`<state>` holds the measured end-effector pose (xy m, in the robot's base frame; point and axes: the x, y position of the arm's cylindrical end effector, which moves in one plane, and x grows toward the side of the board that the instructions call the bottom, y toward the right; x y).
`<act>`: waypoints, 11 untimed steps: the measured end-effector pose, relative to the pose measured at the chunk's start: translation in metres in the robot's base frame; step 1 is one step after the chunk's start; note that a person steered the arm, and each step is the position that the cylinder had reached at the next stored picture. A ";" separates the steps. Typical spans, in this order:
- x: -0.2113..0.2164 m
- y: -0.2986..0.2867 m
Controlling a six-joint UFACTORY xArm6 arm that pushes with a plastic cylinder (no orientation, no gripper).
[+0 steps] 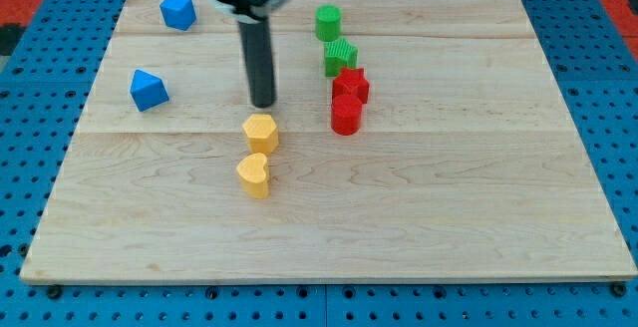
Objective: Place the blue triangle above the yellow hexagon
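Approach step: my tip (263,103), bearing no pincer, stands at twelve o'clock of yellow hexagon (260,131); next, circle behind blue triangle (149,89) at nine o'clock.

Colours on the pale wood table (478,197)

Two blue blocks: triangle (149,90), cube (177,12). Yellow hexagon (259,132) and yellow heart (254,174). Green cylinder (328,21), ridged green block (340,58). Red star (350,85), red cylinder (346,115). Dark tool (263,104).

board (478,197): pale smooth wood | rod (260,63): dark, slightly glossy
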<state>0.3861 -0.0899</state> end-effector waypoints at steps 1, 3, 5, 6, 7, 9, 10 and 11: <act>0.001 -0.045; 0.059 -0.119; -0.015 -0.182; -0.021 -0.111; 0.000 -0.136; 0.015 -0.087; 0.015 -0.057; 0.015 -0.050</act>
